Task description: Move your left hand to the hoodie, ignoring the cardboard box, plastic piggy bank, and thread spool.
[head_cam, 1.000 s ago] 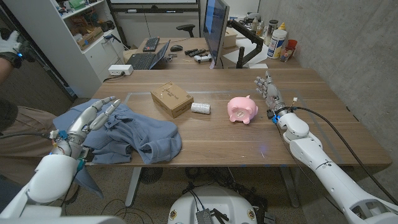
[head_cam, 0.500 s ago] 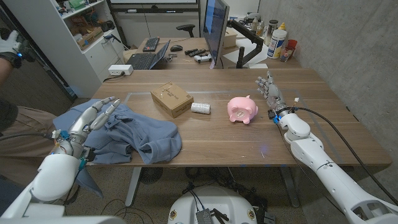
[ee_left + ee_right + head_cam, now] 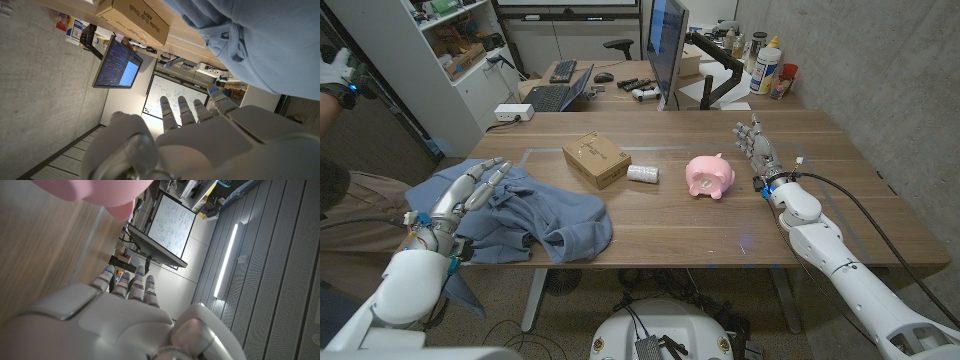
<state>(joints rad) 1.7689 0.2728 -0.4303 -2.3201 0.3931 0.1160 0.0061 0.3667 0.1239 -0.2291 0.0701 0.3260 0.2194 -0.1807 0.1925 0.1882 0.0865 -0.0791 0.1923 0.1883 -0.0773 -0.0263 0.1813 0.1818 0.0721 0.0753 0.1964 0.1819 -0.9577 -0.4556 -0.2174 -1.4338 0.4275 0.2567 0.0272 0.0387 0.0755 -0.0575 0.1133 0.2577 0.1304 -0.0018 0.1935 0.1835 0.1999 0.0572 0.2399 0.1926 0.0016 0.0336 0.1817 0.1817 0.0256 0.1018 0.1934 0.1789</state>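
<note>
Wooden table [image 3: 720,235] fills the middle of the head view. Blue hoodie [image 3: 535,215] is bunched at the lower left of the frame, spilling over the table's near-left edge; the left wrist view shows its cloth and drawstring [image 3: 235,37] close ahead of the fingertips.

Left hand [image 3: 470,190] sits over the hoodie's left part, fingers straight and apart, holding nothing. It isn't touching the cloth but hovers well above. Right hand [image 3: 752,145] is at the right of centre, fingers up and spread, also holding nothing, just beside the piggy bank [image 3: 710,176].

Cardboard box [image 3: 596,159] is upper-centre, just past the hoodie's far edge. Thread spool [image 3: 642,173] lies between box and piggy bank.

My read: the reach is basically done. To finish clean, ease the palm straight down onto the bunched fabric and stop. Don't push forward or toward the right of the frame — the box is the nearest distractor and the fingers already aim its way. No need to close the fingers. Right arm should idle.
</note>
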